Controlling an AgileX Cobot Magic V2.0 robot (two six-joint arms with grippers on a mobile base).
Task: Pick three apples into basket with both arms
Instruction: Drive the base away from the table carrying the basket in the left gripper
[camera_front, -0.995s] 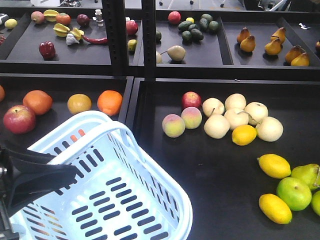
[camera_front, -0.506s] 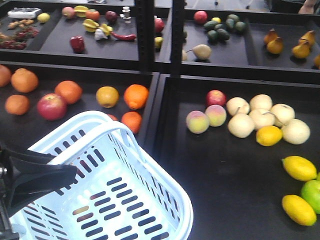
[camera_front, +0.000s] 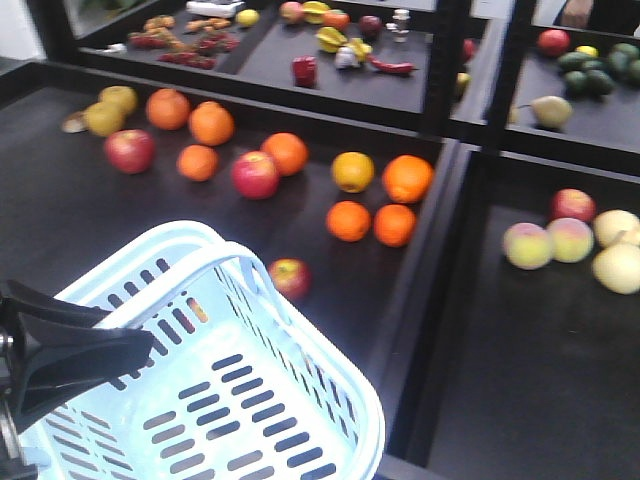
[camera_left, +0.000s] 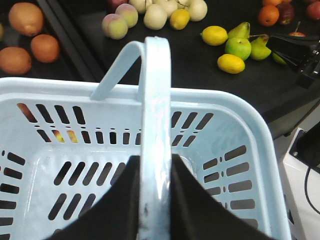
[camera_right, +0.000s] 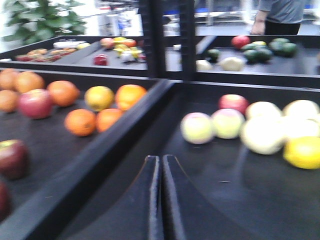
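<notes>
The pale blue basket (camera_front: 345, 385) fills the lower left of the front view, and its inside looks empty. My left gripper (camera_left: 155, 172) is shut on the basket's hoop handle (camera_left: 156, 90), one black finger on each side. Three red apples lie in the left tray: one at far left (camera_front: 130, 151), one among the oranges (camera_front: 256, 174), one just beyond the basket's rim (camera_front: 289, 277). My right gripper (camera_right: 161, 160) is shut and empty, low over the right tray. Three apples show to its left (camera_right: 35, 103) (camera_right: 12, 158).
Several oranges (camera_front: 393, 179) lie around the apples. A raised black divider (camera_front: 440, 300) separates the left tray from the right tray, which holds peaches (camera_front: 527, 245), pale pears and another red apple (camera_front: 572, 204). Upright posts (camera_front: 450, 60) and an upper shelf of mixed fruit stand behind.
The whole scene has slid to the right in the front view, so the left tray with oranges and apples now sits in the middle. The basket and left gripper keep their place in the frame.
</notes>
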